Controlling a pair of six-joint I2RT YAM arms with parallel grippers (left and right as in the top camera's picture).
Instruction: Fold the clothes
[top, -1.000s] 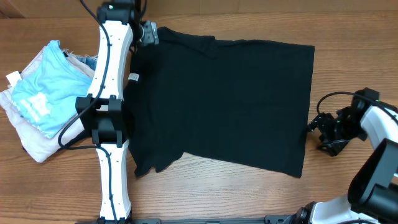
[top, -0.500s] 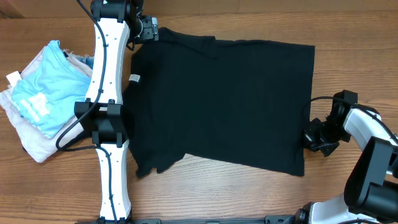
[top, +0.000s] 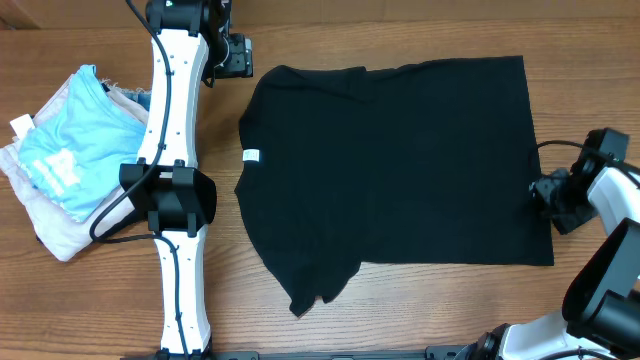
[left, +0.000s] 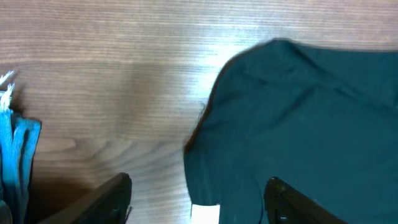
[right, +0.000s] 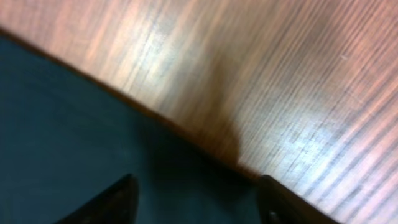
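Overhead and wrist views. A black short-sleeved cotton T-shirt (top: 400, 170) lay spread flat across the middle of the brown wood-grain table (top: 420, 320), its hem toward the right and its collar toward the left, with a small white label (top: 251, 155) showing at the left edge. The left gripper (top: 238, 55) stood at the far left of the shirt's upper edge, just beside the cloth; in its wrist view the two dark fingers (left: 115, 196) were spread wide with nothing between them. The right gripper (top: 553, 194) sat at the shirt's right edge – its fingers (right: 109, 199) likewise apart over the dark fabric, though contact with the cloth could not be told. Well to the left lay a rumpled pile of light-blue and pale pink garments (top: 60, 150).
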